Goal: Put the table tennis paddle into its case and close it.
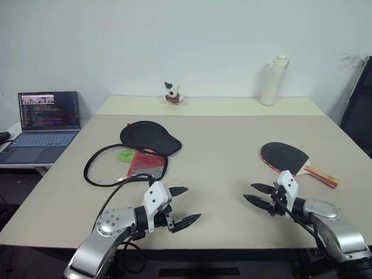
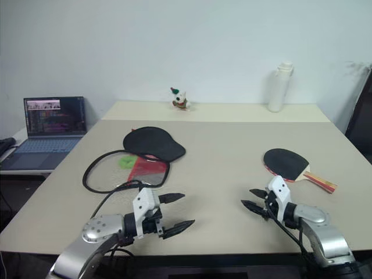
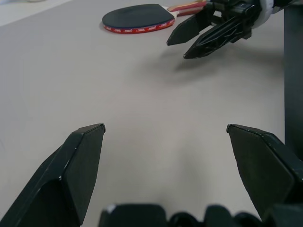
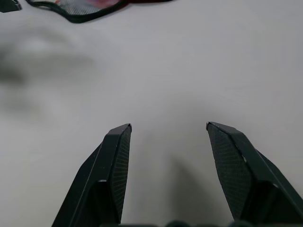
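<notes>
The table tennis paddle (image 1: pixel 285 157) lies flat on the right of the table, black face up, its striped handle pointing right. The case (image 1: pixel 150 138) lies open on the left, its black flap folded back above a red mesh part (image 1: pixel 145 164), with a black looped rim curving out to the left. My left gripper (image 1: pixel 193 203) hovers open and empty near the front edge, in front of the case. My right gripper (image 1: pixel 248 192) is open and empty too, in front of the paddle and a little left of it. The left wrist view shows the paddle (image 3: pixel 137 18) beyond the right gripper (image 3: pixel 176 50).
A laptop (image 1: pixel 47 116) stands open on a side desk at the left. A white bottle (image 1: pixel 273 81) and a small toy figure (image 1: pixel 172 93) stand along the table's far edge. A dark chair (image 1: pixel 360 110) is at the right. A green spot (image 1: pixel 125 155) shows by the case.
</notes>
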`<state>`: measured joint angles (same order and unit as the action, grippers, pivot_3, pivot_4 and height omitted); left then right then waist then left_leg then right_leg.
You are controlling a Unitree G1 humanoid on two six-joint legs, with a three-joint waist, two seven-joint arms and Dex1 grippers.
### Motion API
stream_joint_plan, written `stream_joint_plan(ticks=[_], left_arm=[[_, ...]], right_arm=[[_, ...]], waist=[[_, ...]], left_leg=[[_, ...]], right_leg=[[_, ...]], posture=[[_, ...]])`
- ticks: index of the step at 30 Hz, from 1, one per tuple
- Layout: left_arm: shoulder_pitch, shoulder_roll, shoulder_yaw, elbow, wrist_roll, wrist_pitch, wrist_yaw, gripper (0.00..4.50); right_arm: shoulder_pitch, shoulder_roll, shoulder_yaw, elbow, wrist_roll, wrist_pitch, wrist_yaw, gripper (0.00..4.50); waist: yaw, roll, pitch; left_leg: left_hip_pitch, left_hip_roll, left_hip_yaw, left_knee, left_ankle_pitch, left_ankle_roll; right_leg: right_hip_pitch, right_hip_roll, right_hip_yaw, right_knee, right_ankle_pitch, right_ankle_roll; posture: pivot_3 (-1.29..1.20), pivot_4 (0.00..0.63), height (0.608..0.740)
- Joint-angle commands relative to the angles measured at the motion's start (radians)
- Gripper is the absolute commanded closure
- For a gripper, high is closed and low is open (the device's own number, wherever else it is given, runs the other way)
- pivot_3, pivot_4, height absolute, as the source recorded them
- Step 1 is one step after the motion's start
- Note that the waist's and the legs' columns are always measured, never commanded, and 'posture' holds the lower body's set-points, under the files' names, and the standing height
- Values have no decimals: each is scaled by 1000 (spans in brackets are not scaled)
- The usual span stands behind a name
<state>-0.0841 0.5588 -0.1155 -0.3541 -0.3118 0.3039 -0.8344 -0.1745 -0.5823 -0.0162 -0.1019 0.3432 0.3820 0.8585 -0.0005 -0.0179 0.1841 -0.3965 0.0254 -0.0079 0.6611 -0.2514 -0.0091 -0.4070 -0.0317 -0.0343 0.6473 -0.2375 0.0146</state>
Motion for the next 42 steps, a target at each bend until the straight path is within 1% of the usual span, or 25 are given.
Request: stream_joint_plan(ticks=[1,3,7,12,14,17,21,25,29,34,39,42], left_arm=[[-7,-37,-27,14,19,-27,26,0],[-18,-62,-37,34,40,-48,45,0],[-62,-110,-11,60,50,-48,102,0],[-120,-128,17,151,109,-69,185,0],[-132,-122,43,193,130,-81,218,0],[-171,-124,70,247,150,-106,255,0],[-231,-105,126,378,166,-165,285,0],[-339,-103,131,538,226,-188,346,0],[-403,-99,149,639,247,-175,381,0],[-549,-136,115,842,299,-257,414,0],[-652,-145,89,998,334,-334,394,0],[-747,-141,80,1190,355,-358,385,0]], right_arm=[[13,-38,-32,-60,18,13,12,1713],[20,-43,-43,-64,17,16,1,1713],[32,-54,-53,-121,26,44,-16,1713],[60,-60,-78,-172,32,62,-36,1713],[66,-47,-64,-179,24,61,-49,1713],[31,-25,-50,-146,20,42,-55,1713],[2,23,1,-149,3,42,-81,1713],[-14,20,-11,-128,11,24,-64,1713],[-32,30,-5,-117,7,18,-73,1713],[-54,49,-1,-95,8,3,-73,1713],[-41,67,10,-115,2,5,-89,1713],[-57,73,10,-136,16,22,-89,1713]], waist=[[1,0,0],[1,0,0],[2,0,0],[2,0,0],[2,0,0],[1,0,0],[1,0,0],[4,0,0],[4,-1,0],[8,-1,0],[8,-1,0],[8,-1,0]], left_leg=[[0,0,0,0,0,0],[0,0,1,1,0,0],[0,0,3,1,0,0],[1,1,5,1,0,0],[1,1,6,1,0,0],[1,1,6,1,0,0],[2,1,7,1,0,0],[1,1,7,0,0,0],[0,1,7,1,0,0],[0,1,7,1,0,0],[0,1,8,1,0,0],[0,0,8,1,0,0]], right_leg=[[0,0,0,0,0,0],[0,0,0,0,0,0],[0,0,0,0,0,0],[0,2,0,0,0,0],[0,2,0,0,0,0],[0,2,1,0,0,0],[0,2,0,1,1,0],[0,2,0,0,1,0],[0,2,0,-1,1,0],[0,2,-1,0,1,0],[0,2,0,0,1,0],[-1,2,-1,0,1,0]], posture=[[0,150,740],[0,150,740],[0,150,740],[0,150,740],[0,150,740],[0,150,740],[0,150,740],[0,150,740],[0,150,740],[0,150,740],[0,150,740],[0,150,740]])
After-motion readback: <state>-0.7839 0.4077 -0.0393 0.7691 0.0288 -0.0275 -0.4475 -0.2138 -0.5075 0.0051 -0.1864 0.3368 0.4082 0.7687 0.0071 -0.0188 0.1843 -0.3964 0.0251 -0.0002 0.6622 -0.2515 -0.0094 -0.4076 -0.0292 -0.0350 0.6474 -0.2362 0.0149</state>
